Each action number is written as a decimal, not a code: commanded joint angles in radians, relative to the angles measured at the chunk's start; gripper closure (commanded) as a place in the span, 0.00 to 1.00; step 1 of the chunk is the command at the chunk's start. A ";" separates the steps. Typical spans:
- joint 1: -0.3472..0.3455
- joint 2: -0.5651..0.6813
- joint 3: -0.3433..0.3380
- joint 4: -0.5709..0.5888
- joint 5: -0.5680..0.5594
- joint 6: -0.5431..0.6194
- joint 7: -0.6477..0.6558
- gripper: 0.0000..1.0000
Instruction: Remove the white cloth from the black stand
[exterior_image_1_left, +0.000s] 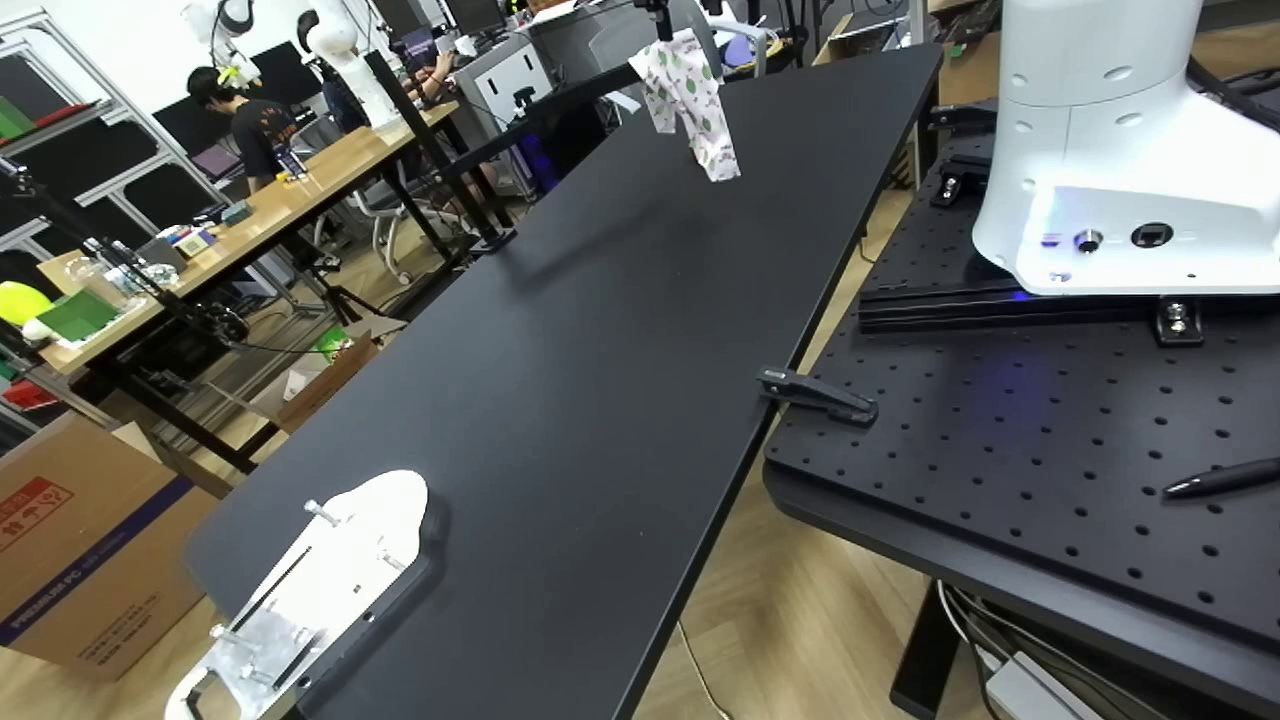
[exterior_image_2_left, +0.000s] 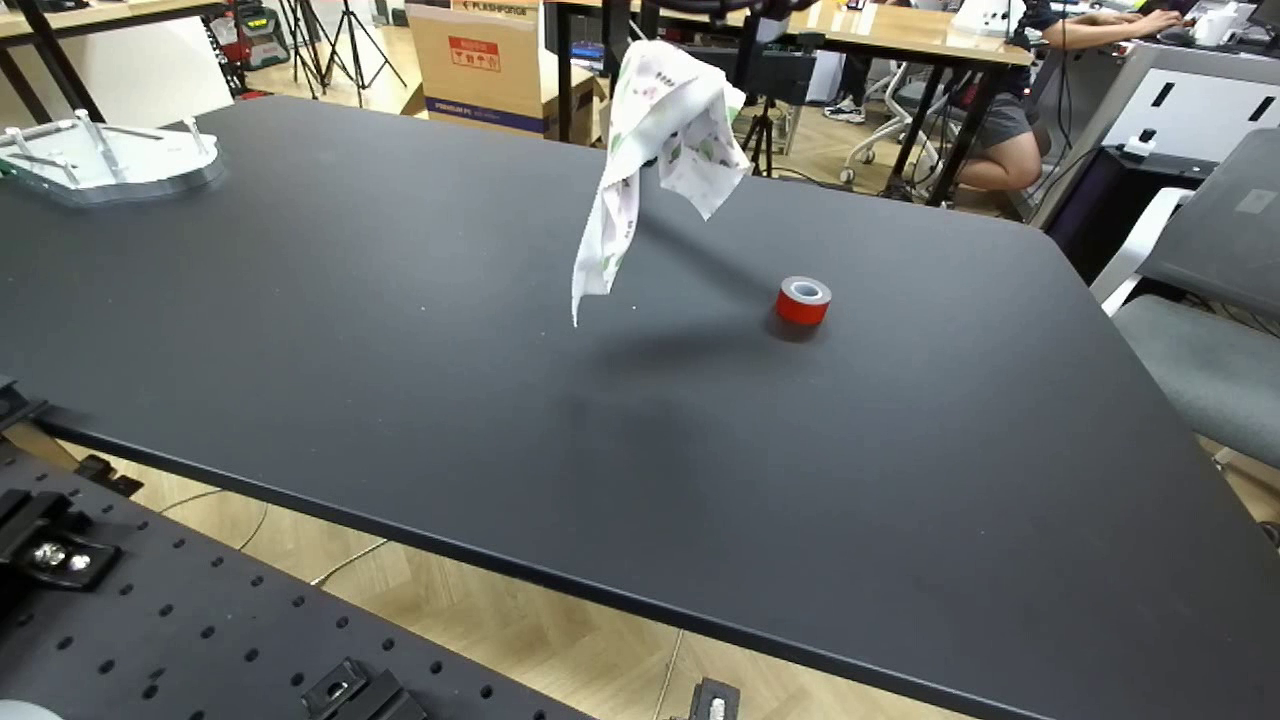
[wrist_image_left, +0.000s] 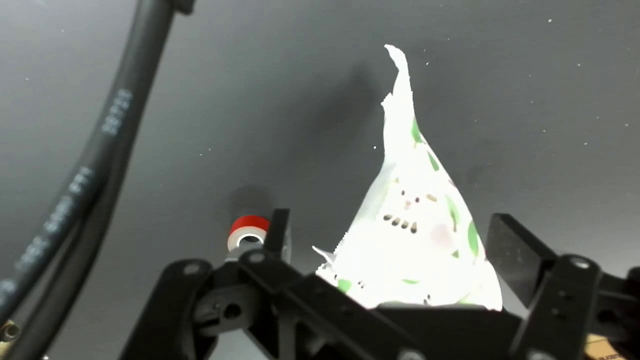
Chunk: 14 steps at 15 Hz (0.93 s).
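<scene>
The grasp seems in preparation: one white cloth (exterior_image_1_left: 690, 95) is draped on one black stand (exterior_image_1_left: 585, 95), the one gripper (wrist_image_left: 392, 222) spread, its jaws either side. Closing, then lifting clear, seems called for. In an exterior view, one red tape roll (exterior_image_2_left: 802, 306) is seen right of the cloth, one white fixture (exterior_image_2_left: 110, 160) far left on the tabletop (exterior_image_2_left: 850, 480).

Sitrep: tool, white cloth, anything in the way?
Tool open, white cloth showing between its jaws. Cloth draped over black stand, not yet off. Red tape roll on table, seemingly not in the way.
</scene>
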 joint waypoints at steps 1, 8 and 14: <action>-0.002 0.026 0.012 0.033 -0.004 -0.007 0.009 0.27; -0.002 0.029 0.015 0.036 0.002 -0.008 0.006 0.75; -0.003 0.032 0.011 0.038 0.007 -0.010 0.003 1.00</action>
